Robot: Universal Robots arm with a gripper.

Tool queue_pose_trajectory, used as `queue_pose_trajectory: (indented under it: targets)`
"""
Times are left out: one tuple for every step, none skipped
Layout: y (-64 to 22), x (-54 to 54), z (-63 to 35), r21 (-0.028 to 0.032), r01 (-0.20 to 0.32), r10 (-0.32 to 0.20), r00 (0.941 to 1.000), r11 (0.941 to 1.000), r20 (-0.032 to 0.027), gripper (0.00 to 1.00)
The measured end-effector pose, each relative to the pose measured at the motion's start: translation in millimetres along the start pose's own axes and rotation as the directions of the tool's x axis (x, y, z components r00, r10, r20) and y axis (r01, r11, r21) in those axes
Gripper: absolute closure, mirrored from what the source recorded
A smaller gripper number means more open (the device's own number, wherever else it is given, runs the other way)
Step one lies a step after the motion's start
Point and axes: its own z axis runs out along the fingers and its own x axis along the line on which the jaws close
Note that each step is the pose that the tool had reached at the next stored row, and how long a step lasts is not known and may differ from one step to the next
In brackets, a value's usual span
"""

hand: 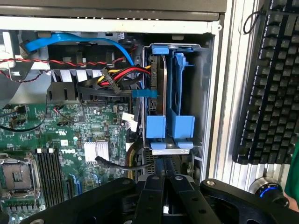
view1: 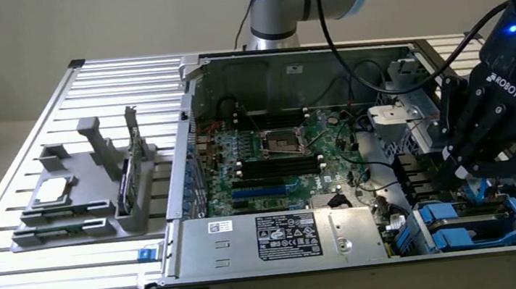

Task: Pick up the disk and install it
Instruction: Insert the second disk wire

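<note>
The tool (hand: 164, 184), fingers closed together just outside the drive bay (view1: 471, 226) of the open computer case (view1: 251, 254), grips nothing visible; the disk (hand: 159, 91) appears seated in its blue carrier, though its connector end and full seating are hidden, so installation looks near complete.

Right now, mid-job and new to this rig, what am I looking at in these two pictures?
The exterior view is from a camera off the arm; the wrist view is from a camera riding on the arm's wrist, looking past its fingers.

The machine is one robot arm with a black gripper. It reaches into an open computer case lying on a slatted metal table.

The gripper's fingers are shut, pointed at the blue drive bay where the disk sits on edge. Whether they pinch anything is not clear.

A grey parts stand sits beside the case, at the exterior view's left. A black keyboard lies past the case wall.
</note>
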Motion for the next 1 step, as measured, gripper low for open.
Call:
queue_pose_trajectory:
  targets:
    - [0.0,0.0,0.0,0.0000,0.000,0.000,1.0000,1.0000,0.0000,0.89]
